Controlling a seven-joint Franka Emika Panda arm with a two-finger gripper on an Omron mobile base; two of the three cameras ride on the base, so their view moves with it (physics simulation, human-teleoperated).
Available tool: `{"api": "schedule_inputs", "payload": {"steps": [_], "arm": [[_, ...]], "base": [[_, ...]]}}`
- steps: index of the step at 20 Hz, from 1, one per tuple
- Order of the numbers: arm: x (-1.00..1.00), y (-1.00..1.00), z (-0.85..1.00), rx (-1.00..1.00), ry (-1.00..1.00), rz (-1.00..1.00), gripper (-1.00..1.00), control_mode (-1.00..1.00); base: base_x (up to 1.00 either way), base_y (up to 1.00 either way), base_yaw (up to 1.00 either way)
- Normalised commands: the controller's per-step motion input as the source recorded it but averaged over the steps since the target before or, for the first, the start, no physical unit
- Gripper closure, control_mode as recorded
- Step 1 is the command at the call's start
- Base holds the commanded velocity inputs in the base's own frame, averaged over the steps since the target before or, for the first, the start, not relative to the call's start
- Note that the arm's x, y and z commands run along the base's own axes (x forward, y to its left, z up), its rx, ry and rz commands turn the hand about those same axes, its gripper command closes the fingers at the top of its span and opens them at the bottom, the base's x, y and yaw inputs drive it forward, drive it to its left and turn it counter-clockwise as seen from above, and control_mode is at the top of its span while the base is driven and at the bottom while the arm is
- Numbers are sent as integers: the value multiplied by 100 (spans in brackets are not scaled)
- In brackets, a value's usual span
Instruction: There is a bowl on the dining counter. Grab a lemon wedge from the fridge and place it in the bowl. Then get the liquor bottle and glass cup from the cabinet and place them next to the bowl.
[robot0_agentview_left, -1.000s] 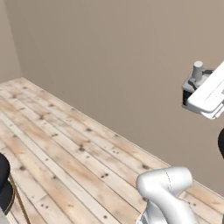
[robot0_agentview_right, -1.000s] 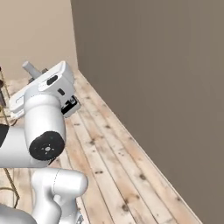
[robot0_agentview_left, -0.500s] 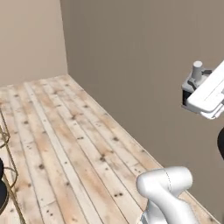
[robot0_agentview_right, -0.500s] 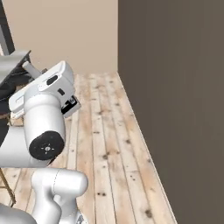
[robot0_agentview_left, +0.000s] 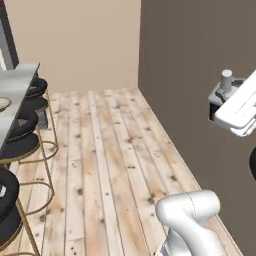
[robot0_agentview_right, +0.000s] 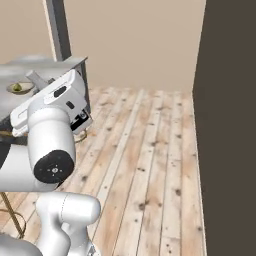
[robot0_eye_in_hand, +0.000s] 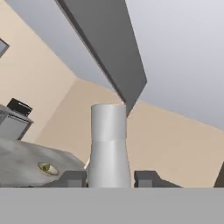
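My gripper is shut on the liquor bottle, whose slim white neck rises between the two dark fingertips. From the base, that neck sticks up from the raised hand at the right. The dining counter, a light marble slab, lies off to the left, well away from the hand. On it sits the tan-rimmed bowl with the small yellow-green lemon wedge inside. The bowl also appears low on the left in the hand view. The glass cup is out of view.
Black round stools on gold frames line the near side of the counter. A tall dark brown wall runs along the right. A dark grey pillar stands behind the counter. Wooden floor stretches ahead between counter and wall.
The whole picture has swung in both base views, so the base has turned: counter, stools and bowl have come into sight. The arm holds the same raised pose with the bottle.
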Motion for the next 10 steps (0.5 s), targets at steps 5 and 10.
{"api": "schedule_inputs", "payload": {"steps": [5, 10], "arm": [[0, 0, 0, 0, 0, 0, 100, 100], [0, 0, 0, 0, 0, 0, 100, 100]], "base": [[91, -32, 57], [92, -30, 58]]}}
